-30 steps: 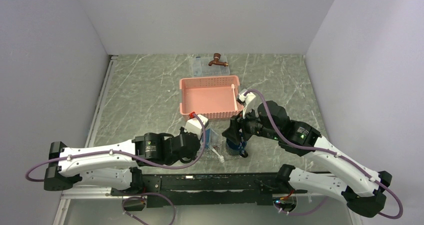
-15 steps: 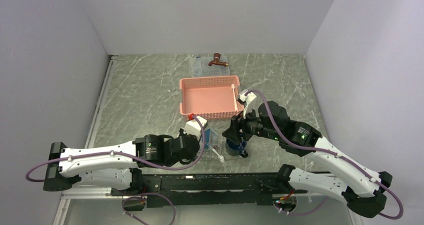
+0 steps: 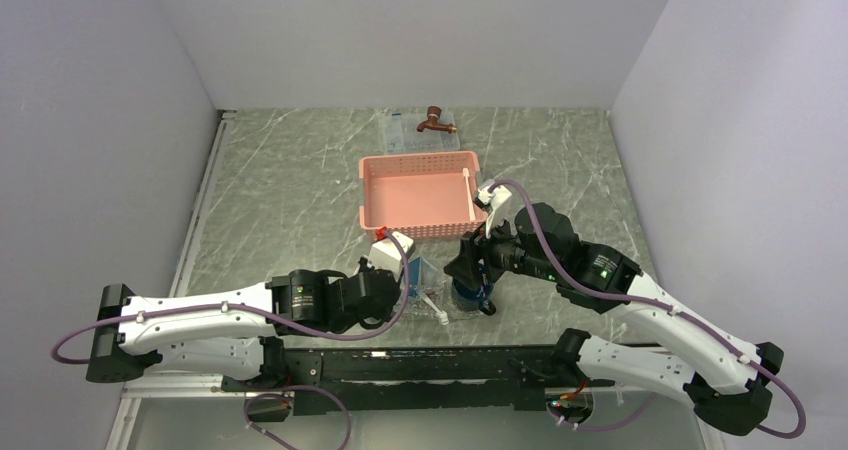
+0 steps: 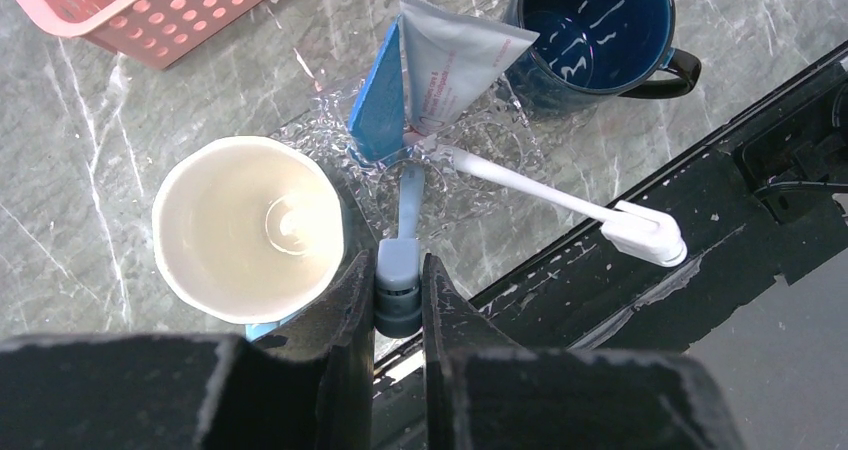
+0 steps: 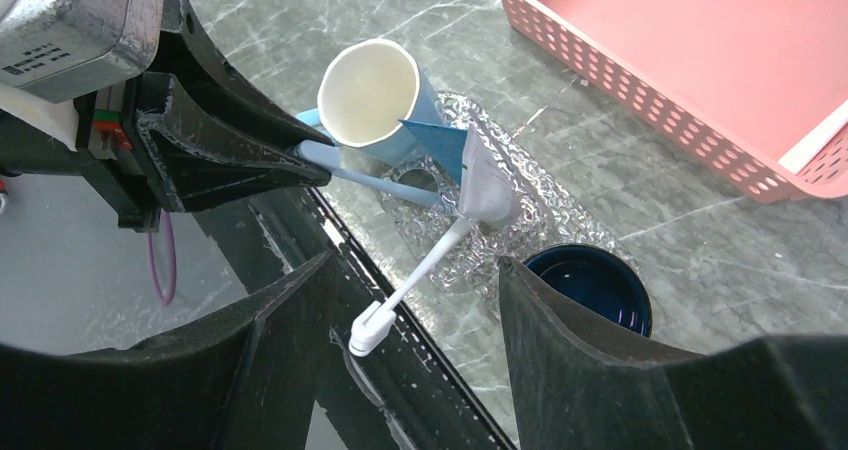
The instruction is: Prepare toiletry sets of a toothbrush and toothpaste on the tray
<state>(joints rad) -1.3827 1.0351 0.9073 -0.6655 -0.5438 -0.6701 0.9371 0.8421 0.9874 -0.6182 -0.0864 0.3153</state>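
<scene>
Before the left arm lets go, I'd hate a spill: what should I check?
1. Left fingers shut on the pale blue plastic toothbrush: ok.
2. Its far end over the clear textured plastic tray: ok.
3. It rests on the tray: cannot tell.
4. Light-blue soft toothpaste tube on the tray: ok.
5. White plastic toothbrush wholly on the tray: not ok, its head sticks out past the tray edge.
6. Right fingers open, holding nothing: ok.

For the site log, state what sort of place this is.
Probably a robot test booth staged like a bathroom counter: blank walls box in a marble-look table, with a tap and a pink basket as props.
</scene>
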